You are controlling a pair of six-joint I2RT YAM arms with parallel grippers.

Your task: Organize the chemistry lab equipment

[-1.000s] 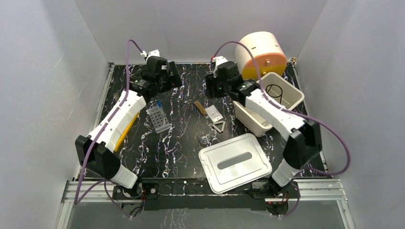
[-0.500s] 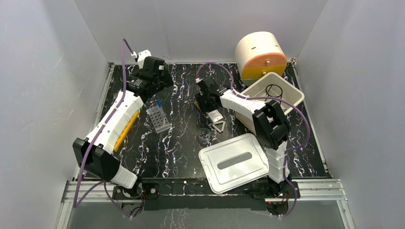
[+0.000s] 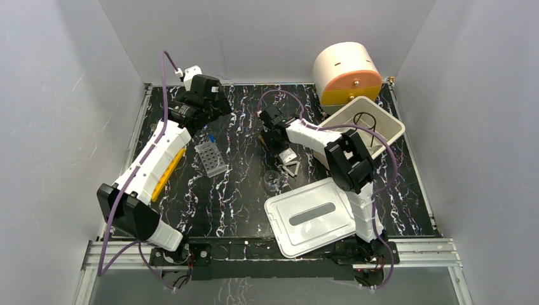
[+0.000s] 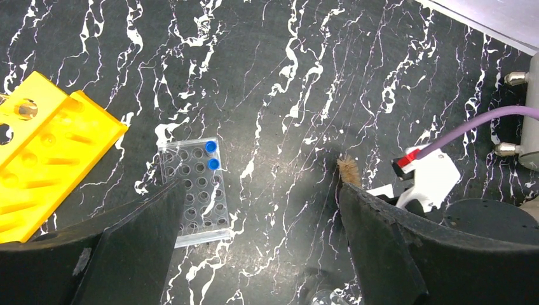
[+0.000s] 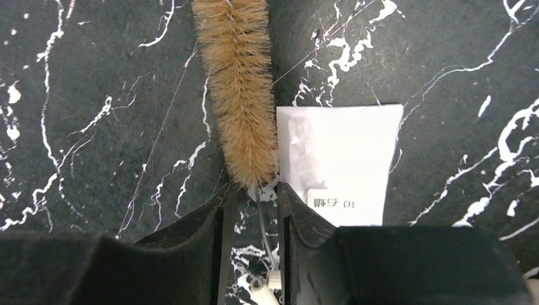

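A tan bristle brush (image 5: 238, 89) lies on the black marbled table, its thin wire stem running back between my right gripper's (image 5: 252, 190) fingers. The jaws stand narrow on either side of the wire, with a gap still showing. A white labelled packet (image 5: 340, 162) lies against the brush's right side. My left gripper (image 4: 260, 254) hangs wide open and empty above the table. Below it, the clear tube rack (image 4: 194, 190) holds two blue-capped tubes (image 4: 211, 155). From above, the right gripper (image 3: 273, 136) sits mid-table, near a white triangle (image 3: 292, 168).
A white bin (image 3: 362, 130) at the right holds a black wire loop (image 3: 367, 121). Its lid (image 3: 313, 216) lies near the front. A round white and orange device (image 3: 347, 71) stands at the back. A yellow rack (image 3: 166, 168) lies under the left arm, a small glass dish (image 3: 272, 180) mid-table.
My right arm came down to the brush, and its jaws narrowed around the wire stem. The left gripper shifted slightly left and stays open.
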